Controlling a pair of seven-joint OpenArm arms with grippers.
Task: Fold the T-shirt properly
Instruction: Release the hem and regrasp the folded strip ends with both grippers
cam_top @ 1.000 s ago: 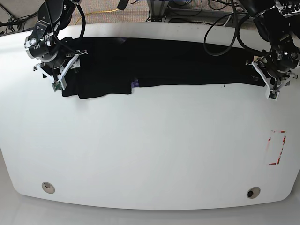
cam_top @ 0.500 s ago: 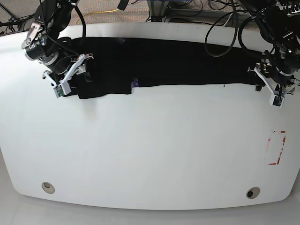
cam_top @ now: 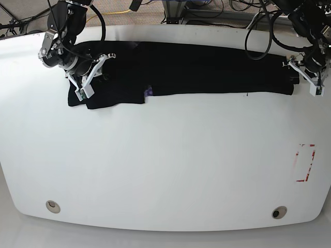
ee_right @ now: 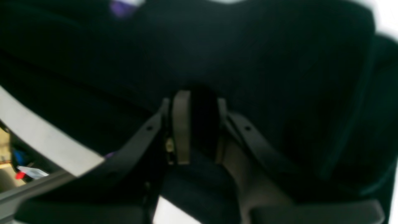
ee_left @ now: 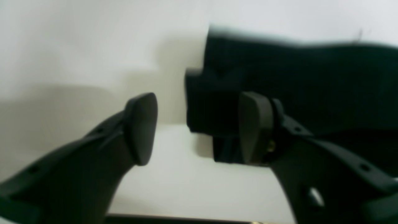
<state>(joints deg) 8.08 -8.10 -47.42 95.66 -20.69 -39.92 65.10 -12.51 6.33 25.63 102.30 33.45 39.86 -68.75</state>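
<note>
On white table (cam_top: 155,165), black T-shirt (cam_top: 207,67).

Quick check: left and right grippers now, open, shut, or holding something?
Left gripper: open, empty, beside the T-shirt edge.
Right gripper: nearly shut, still closing, empty, above the T-shirt.

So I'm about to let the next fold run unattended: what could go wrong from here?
1. The left gripper is open beside the T-shirt edge, not on it, so that end may get left behind.
2. The right gripper is closing above the shirt with no cloth held; it may later grab several layers and drag the fold crooked.
3. The shirt lies near the far edge of the table and could slide off.
</note>
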